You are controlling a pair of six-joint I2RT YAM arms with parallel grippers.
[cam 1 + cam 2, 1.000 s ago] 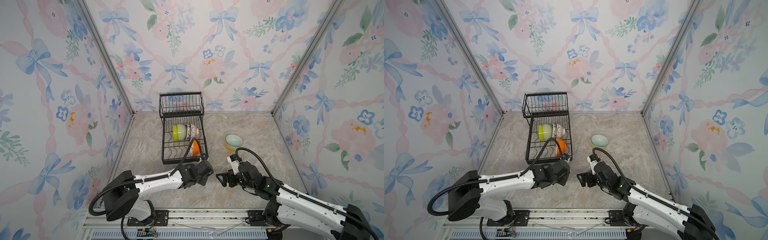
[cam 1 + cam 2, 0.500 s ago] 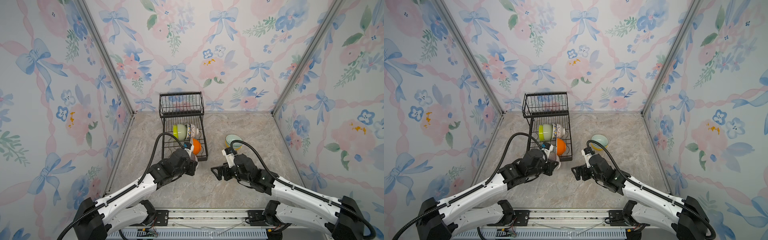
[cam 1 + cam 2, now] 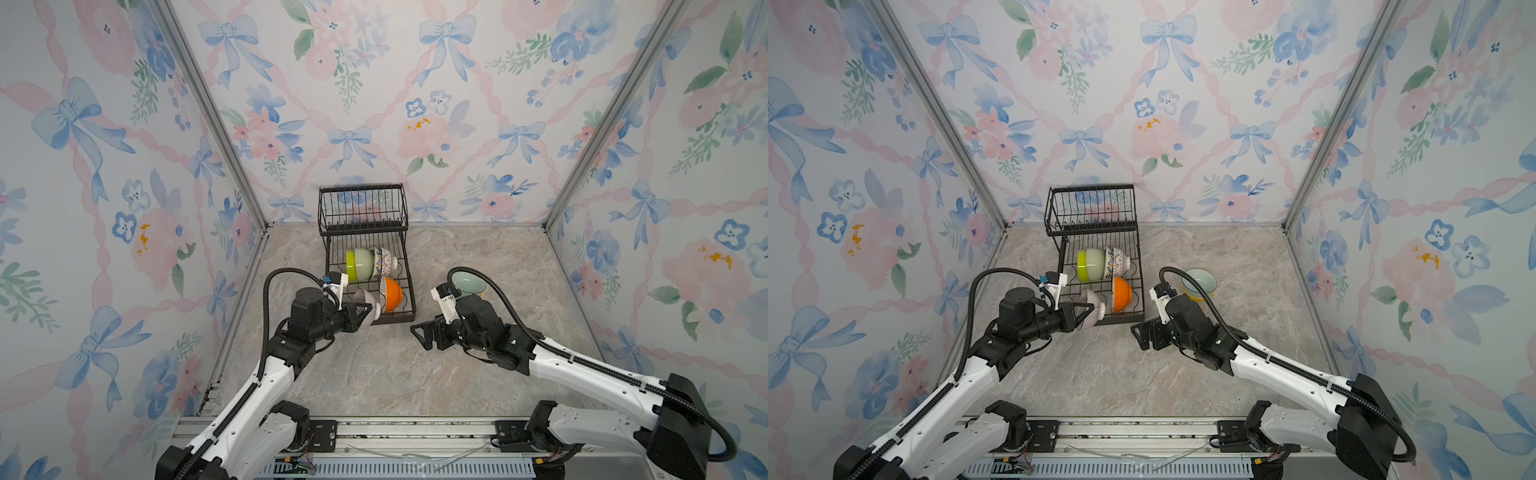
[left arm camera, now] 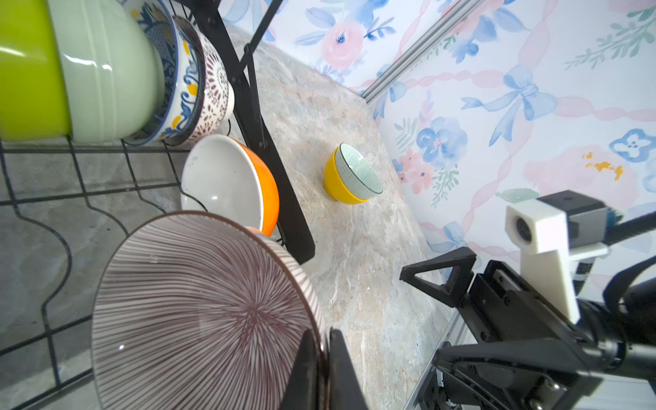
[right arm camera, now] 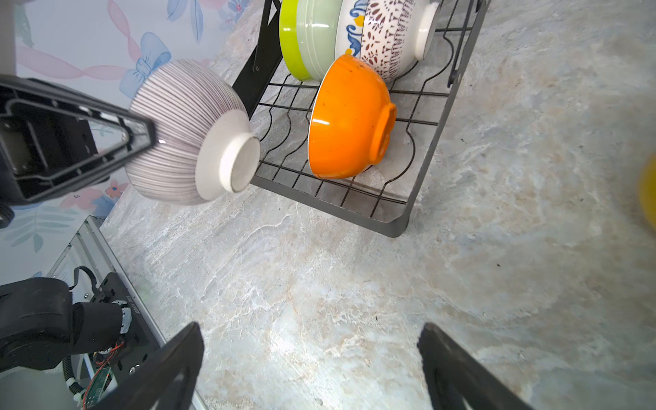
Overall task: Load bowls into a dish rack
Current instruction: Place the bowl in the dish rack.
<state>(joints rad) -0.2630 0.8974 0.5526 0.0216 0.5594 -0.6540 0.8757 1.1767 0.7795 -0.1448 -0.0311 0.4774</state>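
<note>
The black wire dish rack point(image 3: 360, 208) stands at the back centre. In its lower tray, a lime green bowl point(image 3: 353, 265), a pale green bowl point(image 3: 365, 262) and a patterned white bowl point(image 3: 384, 261) stand on edge, nested, with an orange bowl point(image 3: 392, 294) in front of them. My left gripper point(image 3: 365, 309) is shut on the rim of a white ribbed bowl point(image 4: 198, 312), tipped on its side at the tray's near left corner, foot toward the orange bowl point(image 5: 351, 117). My right gripper point(image 3: 424, 332) hangs open over bare table. A pale teal bowl point(image 3: 1199, 280) sits inside a yellow bowl point(image 4: 335, 181) right of the rack.
Floral walls close the table on three sides. The rack's raised basket point(image 3: 1092, 208) holds nothing. A metal rail point(image 3: 395, 430) runs along the front edge. The marble tabletop point(image 3: 374, 374) lies open between the two arms and in front of the rack.
My left arm has carried the ribbed bowl left and back, from front centre to the rack's near left corner. The right gripper has drifted slightly left and back, still open.
</note>
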